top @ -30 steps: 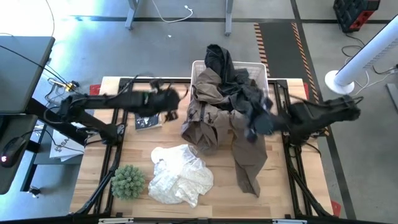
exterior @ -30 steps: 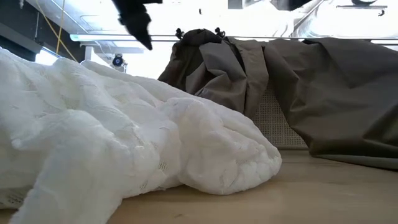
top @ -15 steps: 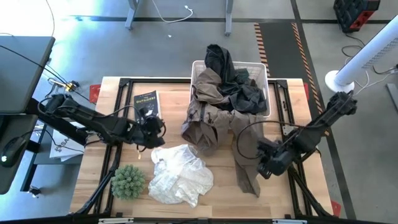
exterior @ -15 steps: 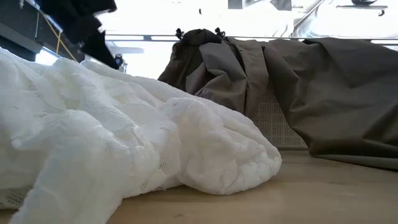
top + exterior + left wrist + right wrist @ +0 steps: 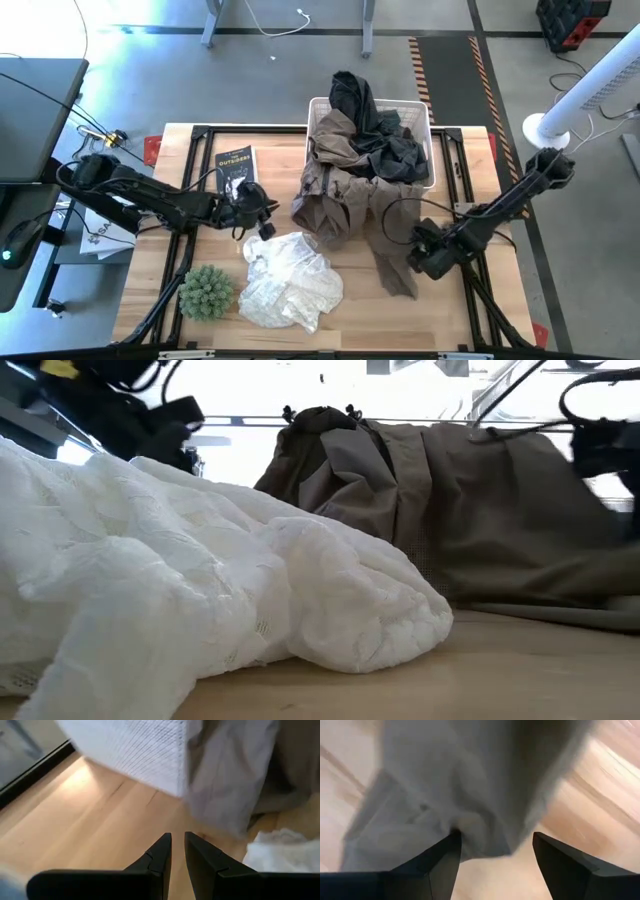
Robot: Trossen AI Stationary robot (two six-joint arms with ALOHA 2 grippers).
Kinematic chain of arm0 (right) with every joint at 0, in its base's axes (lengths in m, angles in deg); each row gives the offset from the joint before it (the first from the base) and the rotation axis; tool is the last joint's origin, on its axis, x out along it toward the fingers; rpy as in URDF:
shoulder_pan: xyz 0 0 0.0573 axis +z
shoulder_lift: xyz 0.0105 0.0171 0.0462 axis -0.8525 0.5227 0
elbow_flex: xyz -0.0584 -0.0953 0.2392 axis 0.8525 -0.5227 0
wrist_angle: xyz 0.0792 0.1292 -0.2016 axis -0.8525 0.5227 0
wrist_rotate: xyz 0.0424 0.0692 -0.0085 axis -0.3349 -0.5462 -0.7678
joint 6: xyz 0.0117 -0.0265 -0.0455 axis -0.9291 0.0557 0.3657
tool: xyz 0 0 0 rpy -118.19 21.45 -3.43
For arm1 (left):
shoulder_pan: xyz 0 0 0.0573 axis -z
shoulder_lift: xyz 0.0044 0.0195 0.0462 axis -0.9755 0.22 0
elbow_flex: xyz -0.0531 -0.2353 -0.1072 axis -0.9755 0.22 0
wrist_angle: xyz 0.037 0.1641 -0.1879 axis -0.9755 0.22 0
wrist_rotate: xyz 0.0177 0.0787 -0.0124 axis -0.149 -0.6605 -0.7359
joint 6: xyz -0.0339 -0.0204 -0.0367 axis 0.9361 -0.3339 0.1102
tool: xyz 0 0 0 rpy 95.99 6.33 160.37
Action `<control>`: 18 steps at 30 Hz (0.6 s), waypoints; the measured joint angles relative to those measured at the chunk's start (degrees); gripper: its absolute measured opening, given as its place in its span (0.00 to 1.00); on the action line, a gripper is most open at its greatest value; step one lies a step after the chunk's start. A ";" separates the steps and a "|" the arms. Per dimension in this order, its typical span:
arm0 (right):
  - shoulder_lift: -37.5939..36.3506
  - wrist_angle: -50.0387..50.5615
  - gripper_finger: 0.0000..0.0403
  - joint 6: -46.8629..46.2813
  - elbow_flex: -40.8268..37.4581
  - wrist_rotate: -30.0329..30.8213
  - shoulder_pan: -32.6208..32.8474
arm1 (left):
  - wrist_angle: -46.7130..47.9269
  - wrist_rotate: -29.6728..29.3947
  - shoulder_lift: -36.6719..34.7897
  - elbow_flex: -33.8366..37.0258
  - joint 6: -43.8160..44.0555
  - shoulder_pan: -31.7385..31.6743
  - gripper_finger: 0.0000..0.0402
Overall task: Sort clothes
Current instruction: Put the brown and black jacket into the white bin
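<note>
High view, largest first: wooden counter point(image 5: 200, 260) with a white basket point(image 5: 425, 128) at its far middle edge. Khaki-brown jacket spills out of the basket over its near rim and down onto the counter, one sleeve running toward the near right. Dark grey pieces point(image 5: 375, 125) sit heaped on top, inside the basket and over its far rim. White patterned garment point(image 5: 290, 280) lies crumpled on the counter near the front, just left of the jacket sleeve.

Green spiky plant point(image 5: 206, 291) stands at the front left, beside the white garment. Dark book point(image 5: 234, 165) lies left of the basket.

Right gripper point(image 5: 425, 258) is low at the right edge of the jacket sleeve. In the right wrist view its fingers point(image 5: 440, 862) stand wide apart with a fold of the khaki cloth between them, not visibly pinched.

Left gripper point(image 5: 255, 205) hovers over bare counter between the book and the white garment. Left wrist view shows its fingers point(image 5: 160, 855) narrow, a slim gap, holding nothing.

Handling, as judged: everything is soft and limp with no stiff edge. The jacket looks heaviest and will likely drag on the pile if pulled by the sleeve; a bunched fold or the hem gives the best hold. The white garment looks light and lacy and may snag; a raised ridge near its top edge suits a pinch.
</note>
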 joint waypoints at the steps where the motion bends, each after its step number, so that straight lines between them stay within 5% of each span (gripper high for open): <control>1: 0.00 -5.27 0.61 2.08 -1.78 3.40 -0.48 | -2.92 1.40 0.69 0.57 -1.17 -0.84 0.12; 8: 0.00 -40.06 0.61 20.26 -10.78 17.81 -9.17 | -26.12 9.94 9.98 2.46 -8.85 -6.17 0.12; 18: 0.00 -66.73 0.61 48.07 -11.84 13.82 -22.38 | -50.99 22.49 27.52 -1.14 -10.62 -10.46 0.12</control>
